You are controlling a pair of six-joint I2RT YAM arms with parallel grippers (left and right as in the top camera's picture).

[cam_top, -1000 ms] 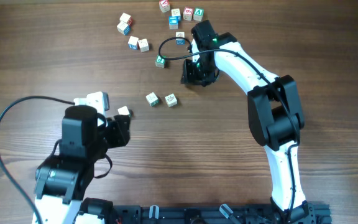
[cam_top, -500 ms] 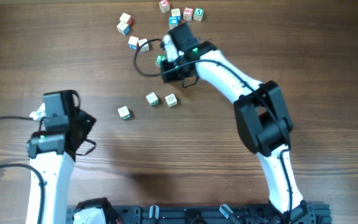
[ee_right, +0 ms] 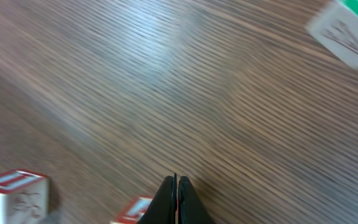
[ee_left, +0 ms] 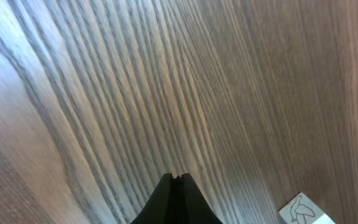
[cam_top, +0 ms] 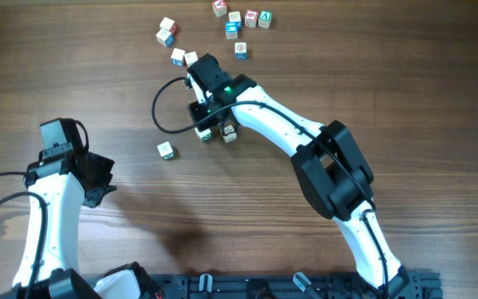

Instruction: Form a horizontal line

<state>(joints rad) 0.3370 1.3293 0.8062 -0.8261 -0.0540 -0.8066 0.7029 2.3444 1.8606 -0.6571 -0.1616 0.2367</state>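
Note:
Three pale cubes with green marks lie apart on the table: one (cam_top: 166, 150) on the left, and two (cam_top: 204, 135) (cam_top: 229, 133) close together in the middle. No horizontal line of touching cubes is in view. My right gripper (cam_top: 203, 123) (ee_right: 176, 179) is shut and empty, hovering just above the middle pair. The right wrist view is blurred; it shows a green-edged cube (ee_right: 344, 31) at the top right. My left gripper (cam_top: 104, 184) (ee_left: 178, 177) is shut on nothing, well left of the left cube. A cube with a bird outline (ee_left: 306, 211) shows at the left wrist view's lower right.
Several letter cubes with blue, red and green faces are scattered at the back (cam_top: 241, 18), with more at the back left (cam_top: 168, 33) (cam_top: 184, 57). Red-marked cubes (ee_right: 11, 194) sit at the right wrist view's lower left. A black cable (cam_top: 163, 112) loops beside the right wrist.
The left arm has let go of a cube and pulled back to the left. The right arm has swept down and left from the back cluster to the middle pair. Both grippers have shut.

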